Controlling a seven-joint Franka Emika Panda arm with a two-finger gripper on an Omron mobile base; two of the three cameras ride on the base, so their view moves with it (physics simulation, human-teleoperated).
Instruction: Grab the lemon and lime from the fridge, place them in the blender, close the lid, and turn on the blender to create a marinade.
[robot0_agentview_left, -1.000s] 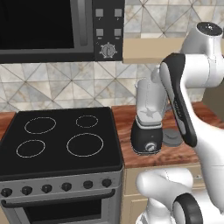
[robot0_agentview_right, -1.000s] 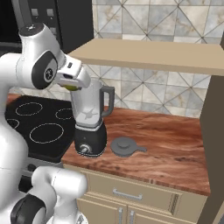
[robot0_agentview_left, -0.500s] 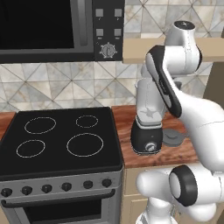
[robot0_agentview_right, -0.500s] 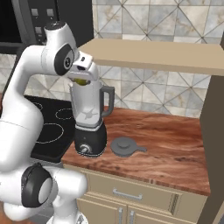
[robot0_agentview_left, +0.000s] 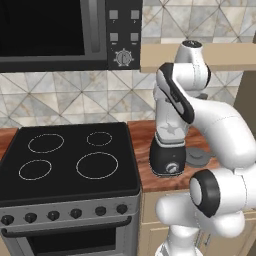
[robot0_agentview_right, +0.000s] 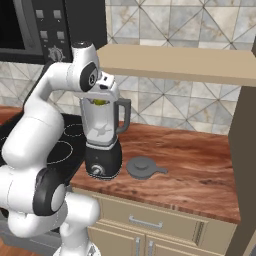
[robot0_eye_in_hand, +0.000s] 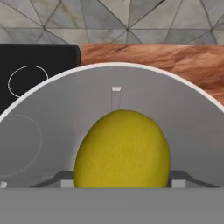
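The yellow lemon (robot0_eye_in_hand: 122, 151) fills the middle of the hand view, with my gripper (robot0_agentview_right: 102, 96) shut on it. It hangs at the open mouth of the blender (robot0_agentview_right: 103, 144), just inside the translucent jar's rim (robot0_eye_in_hand: 113, 66), and shows as a yellow-green spot (robot0_agentview_right: 100, 102) in the right base view. The blender's black base (robot0_agentview_left: 167, 161) stands on the wooden counter beside the stove, with the arm in front of the jar. The dark grey lid (robot0_agentview_right: 143, 167) lies flat on the counter to the right of the blender. The lime and the fridge are out of view.
A black stovetop (robot0_agentview_left: 70, 160) lies left of the blender, with a microwave (robot0_agentview_left: 60, 32) above it. A beige shelf (robot0_agentview_right: 180, 62) hangs close over the jar and the hand. A dark wall panel (robot0_agentview_right: 245, 150) bounds the wooden counter (robot0_agentview_right: 200, 170) on the right.
The arm has swung right and carried the lemon from beside the jar's left rim to over its mouth, then slightly down into it. The blender and lid have not moved.
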